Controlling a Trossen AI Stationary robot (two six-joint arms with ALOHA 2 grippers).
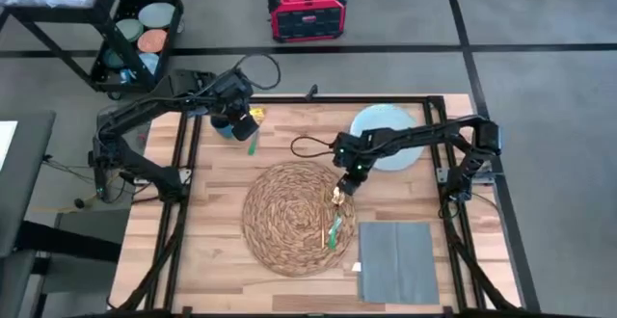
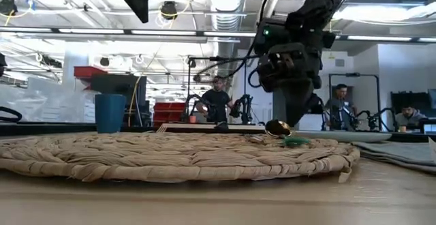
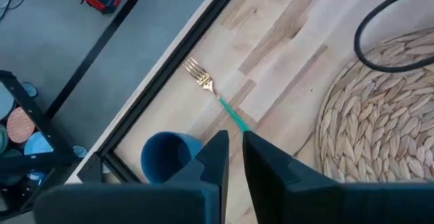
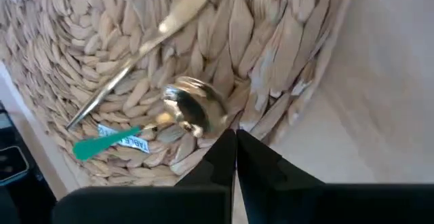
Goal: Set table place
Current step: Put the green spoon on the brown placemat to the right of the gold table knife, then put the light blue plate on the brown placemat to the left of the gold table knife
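Table [image 1: 212, 260] holds the woven mat [image 1: 289, 217] at centre frame, napkin [image 1: 397, 260] at lower right, plate [image 1: 381, 125] above. Cutlery on the mat's right edge should probably move off it. Right gripper [image 1: 342, 185], fingers closed on the spoon's bowl, holds that end tilted up off the mat. Left gripper [image 3: 234, 157], nearly closed, hangs over the fork [image 3: 217, 98] beside the cup [image 3: 166, 155].

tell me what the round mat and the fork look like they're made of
Round mat: looks like woven straw or a similar dried plant fibre, tan and matte, with braided leaf-shaped strands coiled in rings. Fork: shiny gold tines, probably metal, on a green handle that may be plastic.
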